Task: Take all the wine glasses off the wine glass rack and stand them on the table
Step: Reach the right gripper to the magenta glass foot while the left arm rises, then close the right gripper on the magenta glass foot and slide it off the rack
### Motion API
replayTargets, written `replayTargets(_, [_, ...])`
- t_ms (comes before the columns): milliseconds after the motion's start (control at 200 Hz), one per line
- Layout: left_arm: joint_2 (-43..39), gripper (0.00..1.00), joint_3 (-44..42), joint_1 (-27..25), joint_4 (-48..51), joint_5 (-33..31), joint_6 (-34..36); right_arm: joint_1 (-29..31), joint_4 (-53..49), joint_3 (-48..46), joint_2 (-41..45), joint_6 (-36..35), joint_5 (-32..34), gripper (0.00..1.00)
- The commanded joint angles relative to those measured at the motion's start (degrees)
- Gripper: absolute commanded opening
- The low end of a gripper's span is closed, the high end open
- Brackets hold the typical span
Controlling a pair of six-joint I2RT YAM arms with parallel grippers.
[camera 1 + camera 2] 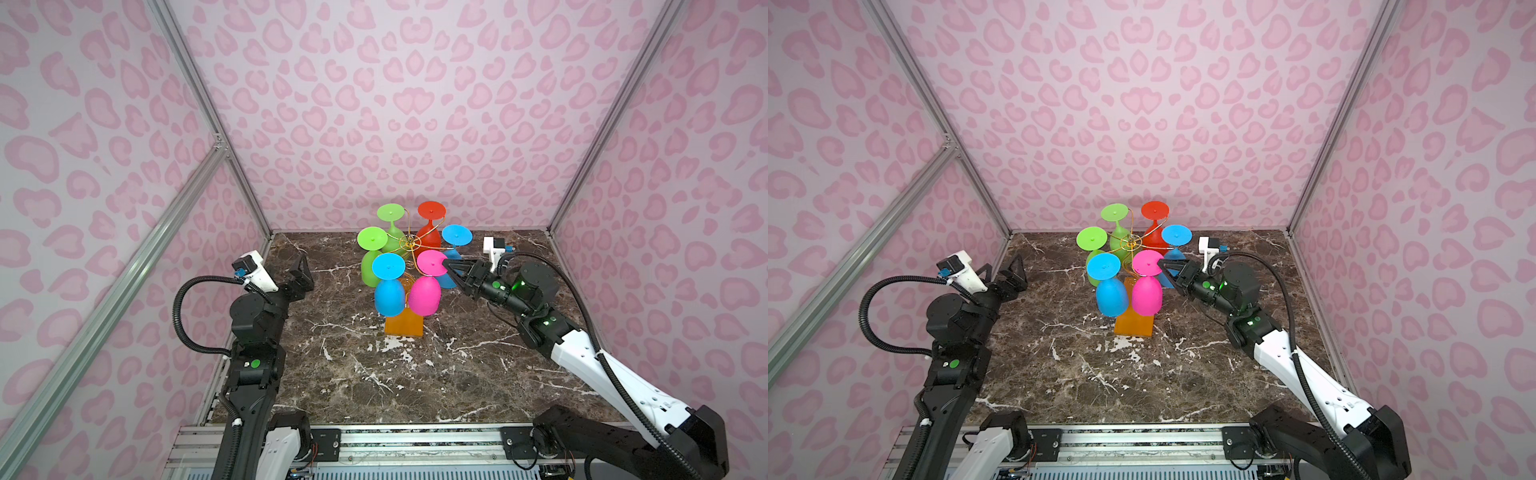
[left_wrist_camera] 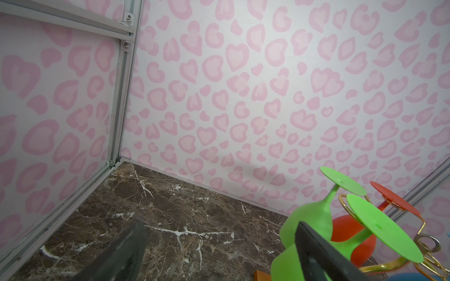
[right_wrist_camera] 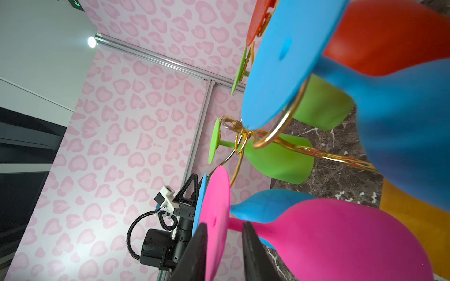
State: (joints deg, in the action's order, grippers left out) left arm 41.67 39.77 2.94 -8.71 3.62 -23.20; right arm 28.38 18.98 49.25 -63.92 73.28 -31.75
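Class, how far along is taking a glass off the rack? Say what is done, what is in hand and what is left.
Done: nothing yet; all six glasses hang on the rack. In hand: the right gripper straddles the foot of the pink glass; whether it is clamped is unclear. The left gripper is open, off to the side. Left: lift the pink glass free.
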Motion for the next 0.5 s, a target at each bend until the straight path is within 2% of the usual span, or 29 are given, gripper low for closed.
replayTargets(0, [0.0,0.96,0.9,0.0,-0.6,0.3,-0.4,0.1,1.2,0.6,-0.7,-0.1,0.0,0.22])
replayTargets(240, [-0.4,0.96,0.9,0.0,-0.3,0.0,-0.2,0.1,1.3,0.8,-1.0,0.6,0.2,0.04])
replayTargets(495, [-0.4,0.97,0.9,0.1,-0.1,-0.2,-0.2,0.1,1.1,0.5,-0.2,2.3,0.5,0.00])
